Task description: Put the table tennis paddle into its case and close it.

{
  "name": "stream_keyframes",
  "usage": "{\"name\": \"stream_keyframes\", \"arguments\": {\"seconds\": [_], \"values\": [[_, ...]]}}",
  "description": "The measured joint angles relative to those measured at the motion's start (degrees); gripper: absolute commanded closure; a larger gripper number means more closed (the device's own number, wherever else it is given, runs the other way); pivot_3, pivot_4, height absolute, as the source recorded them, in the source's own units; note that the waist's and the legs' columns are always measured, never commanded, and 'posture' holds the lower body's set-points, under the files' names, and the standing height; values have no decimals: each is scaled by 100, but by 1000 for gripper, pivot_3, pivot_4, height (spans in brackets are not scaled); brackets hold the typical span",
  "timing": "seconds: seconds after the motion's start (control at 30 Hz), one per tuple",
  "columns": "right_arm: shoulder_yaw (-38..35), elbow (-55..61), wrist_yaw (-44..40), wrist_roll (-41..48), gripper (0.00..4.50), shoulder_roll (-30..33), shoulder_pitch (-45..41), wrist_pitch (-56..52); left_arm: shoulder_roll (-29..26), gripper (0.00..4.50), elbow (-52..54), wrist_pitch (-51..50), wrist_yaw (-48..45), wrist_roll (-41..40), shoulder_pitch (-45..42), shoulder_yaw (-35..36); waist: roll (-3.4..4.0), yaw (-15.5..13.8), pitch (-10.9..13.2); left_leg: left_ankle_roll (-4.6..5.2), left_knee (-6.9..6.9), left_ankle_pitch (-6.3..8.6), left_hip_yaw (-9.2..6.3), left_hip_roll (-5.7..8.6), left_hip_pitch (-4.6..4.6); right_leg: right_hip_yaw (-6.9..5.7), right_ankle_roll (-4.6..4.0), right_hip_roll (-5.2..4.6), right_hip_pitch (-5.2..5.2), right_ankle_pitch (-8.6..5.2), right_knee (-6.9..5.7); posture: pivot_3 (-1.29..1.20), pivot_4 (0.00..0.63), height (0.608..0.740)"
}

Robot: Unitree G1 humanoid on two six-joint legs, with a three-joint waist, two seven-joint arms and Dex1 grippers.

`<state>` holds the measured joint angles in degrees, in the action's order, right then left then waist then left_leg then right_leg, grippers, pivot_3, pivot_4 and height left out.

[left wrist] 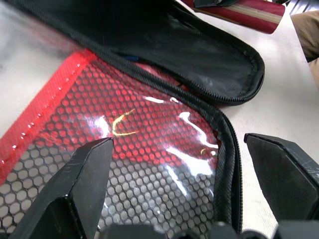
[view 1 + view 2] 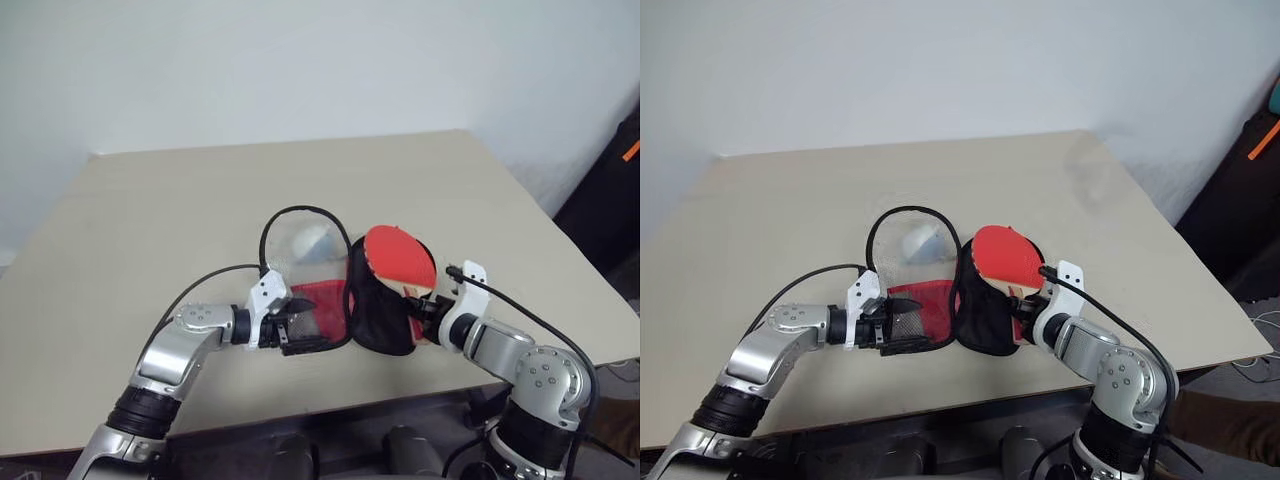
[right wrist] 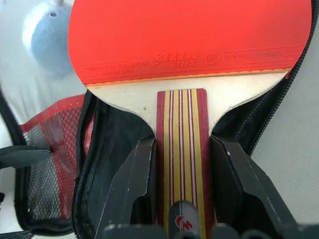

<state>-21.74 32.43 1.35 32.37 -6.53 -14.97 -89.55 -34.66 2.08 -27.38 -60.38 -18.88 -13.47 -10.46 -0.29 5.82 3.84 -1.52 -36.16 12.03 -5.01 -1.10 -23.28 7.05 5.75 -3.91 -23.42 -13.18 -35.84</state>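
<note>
The case (image 2: 345, 305) lies unzipped near the table's (image 2: 150, 200) front edge, with bare tabletop beyond it. The table tennis paddle (image 2: 400, 258) rests over the case's black half, red face up, handle toward the right gripper (image 3: 180, 164), which clamps it. The left gripper (image 1: 184, 164), fingers spread, straddles the case's mesh flap.

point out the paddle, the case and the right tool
paddle (image 3: 189, 35), right wrist view, red rubber face
case (image 1: 164, 144), left wrist view, red mesh window
right tool (image 3: 182, 164), right wrist view, between its fingertips
</note>
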Motion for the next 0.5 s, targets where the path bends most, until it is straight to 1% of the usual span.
{"name": "stream_keyframes", "arguments": {"seconds": [0.5], "values": [[-52, -162, 167, -432, 3352, -128, -386, -250, 87, 0, 0, -12, 109, 4, 14, -2, -1, -2, -2, -4, 1, -7, 2, -1, 38, 0, -15, 0, 28, 3, -1, 0, 0, 740]]}}
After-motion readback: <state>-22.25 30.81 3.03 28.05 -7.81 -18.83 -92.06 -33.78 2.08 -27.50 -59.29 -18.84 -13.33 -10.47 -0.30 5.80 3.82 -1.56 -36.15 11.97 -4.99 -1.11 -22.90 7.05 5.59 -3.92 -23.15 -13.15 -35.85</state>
